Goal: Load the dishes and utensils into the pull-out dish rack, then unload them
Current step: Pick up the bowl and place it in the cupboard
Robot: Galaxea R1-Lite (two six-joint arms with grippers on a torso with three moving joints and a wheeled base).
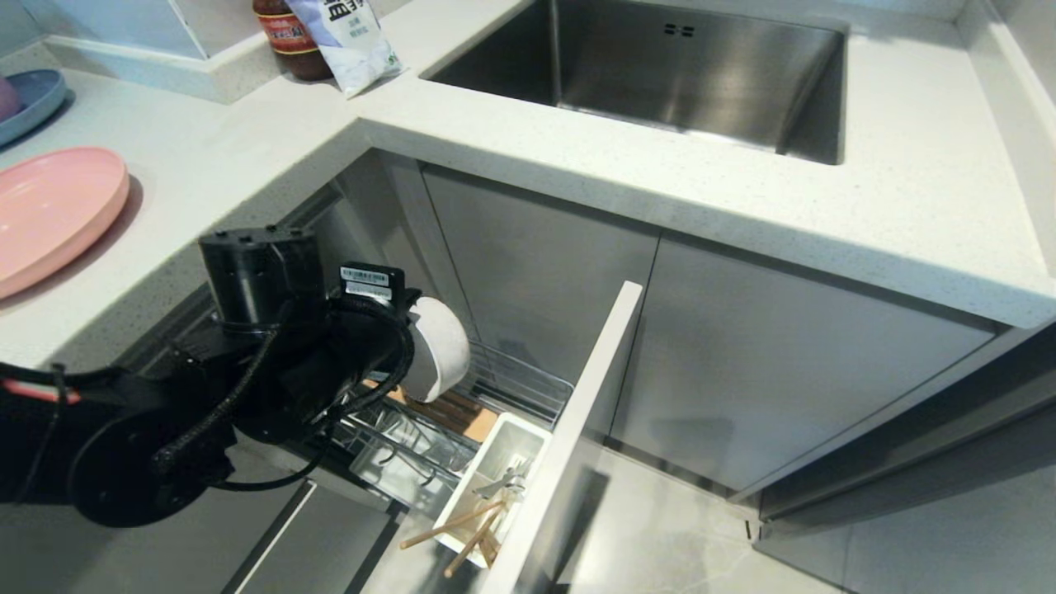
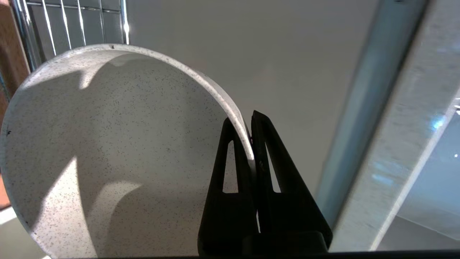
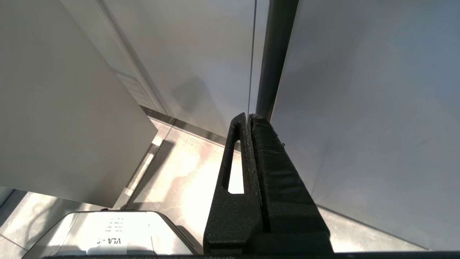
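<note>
Resting on the counter at far left, the pink plate (image 1: 51, 210) lies flat; the left gripper (image 2: 250, 138) pinches the rim of the speckled bowl (image 1: 439, 348), held on edge above the pull-out dish rack (image 1: 503, 388); chopsticks (image 1: 450, 528) and cutlery (image 1: 505, 481) occupy its white box; the right gripper (image 3: 248, 120) hangs fully closed, empty.

Off-white speckled bowl (image 2: 107, 144), pink plate (image 1: 49, 210), brown-slatted chrome rack (image 1: 462, 412).

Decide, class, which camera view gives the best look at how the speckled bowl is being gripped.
The left wrist view: the left pincer clamps the speckled bowl by its rim, one finger inside, one outside. The head view shows only the bowl's outside above the dish rack, the grip hidden behind the arm. The right wrist view shows no bowl.
</note>
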